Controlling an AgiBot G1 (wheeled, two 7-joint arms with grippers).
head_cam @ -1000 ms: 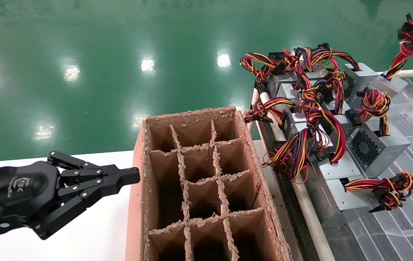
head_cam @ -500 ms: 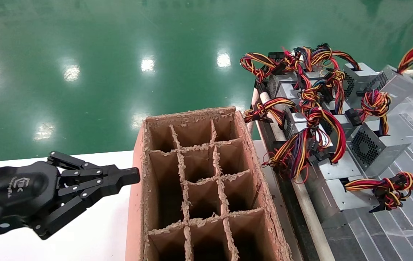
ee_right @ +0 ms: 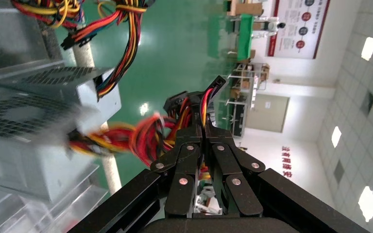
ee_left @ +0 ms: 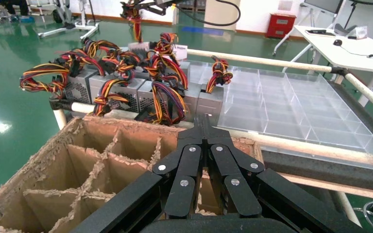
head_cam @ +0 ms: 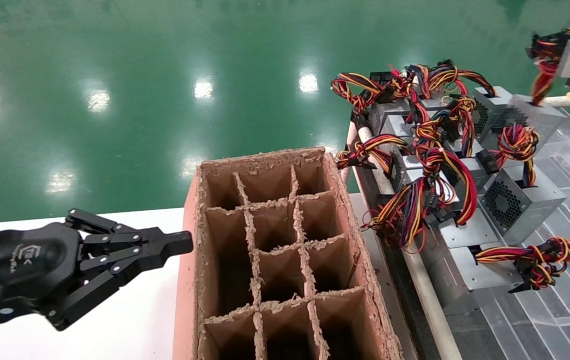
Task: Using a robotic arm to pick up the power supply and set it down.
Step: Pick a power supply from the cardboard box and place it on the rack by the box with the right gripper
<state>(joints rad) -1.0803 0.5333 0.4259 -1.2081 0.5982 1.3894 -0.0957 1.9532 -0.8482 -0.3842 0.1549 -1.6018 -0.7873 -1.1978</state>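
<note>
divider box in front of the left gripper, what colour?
Brown cardboard divider box, frayed edges, pinkish-orange outer wall; clearest in the head view.

One divider box point(head_cam: 285, 250); power supplies too tangled to count.

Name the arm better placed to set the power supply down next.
Right, probably. The right gripper is shut on the wire loom of the power supply, lifted over the rack. The left gripper is shut and empty beside the cardboard box.

The head camera looks down over the cardboard divider box point(head_cam: 279, 255) — the left wrist camera shares it point(ee_left: 92, 170), close; the right wrist camera faces up-hall.
</note>
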